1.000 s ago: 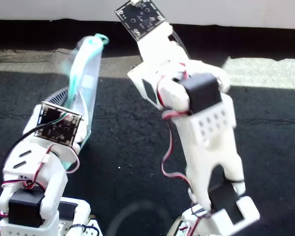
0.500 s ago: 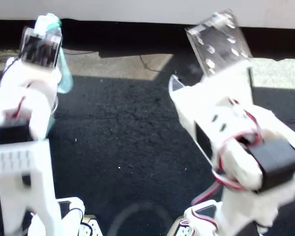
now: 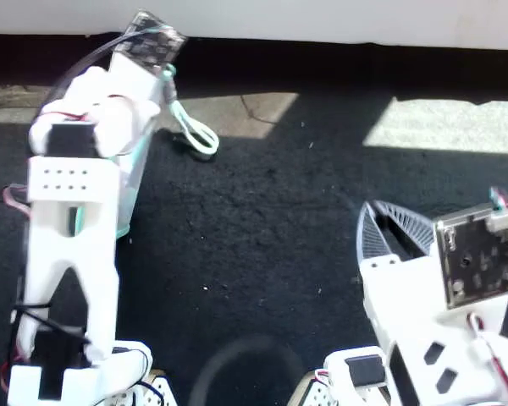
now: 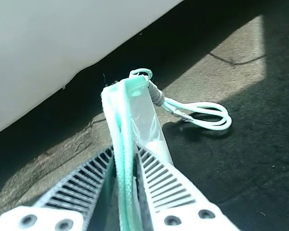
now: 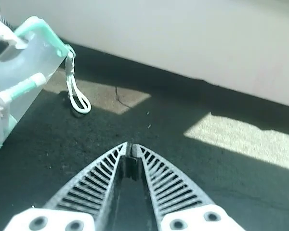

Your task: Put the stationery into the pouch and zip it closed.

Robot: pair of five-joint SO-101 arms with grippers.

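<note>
Showing two white robot arms at a desk [image 3: 262, 237] covered w/ a black mat, seen from above and from each wrist. Left pincer [image 4: 126, 151] is clamped on the pouch [image 4: 143, 120], its ribbed fingers [image 4: 161, 180] pressing the teal zip edge from both sides. The pouch is clear plastic w/ teal trim, held on edge near the far-left corner of the desk; its top end points toward the white wall [image 5: 192, 43] along the far edge. Whether its lower end touches the mat can't be told. A slim white-and-teal item [image 5: 20, 88] shows through the clear side (too unclear to say what it is). From the pouch's top corner a pale teal cord loop [image 3: 196, 135] hangs down and lies on the desk, partly in a sunlit patch [image 3: 237, 114]. Right pincer [image 5: 131, 150] is toward the right edge, well apart from the pouch, fingers pressed together w/ nothing between them, tips pointing at the far edge. A second sunlit patch [image 3: 449, 127] sits by the far-right corner.
</note>
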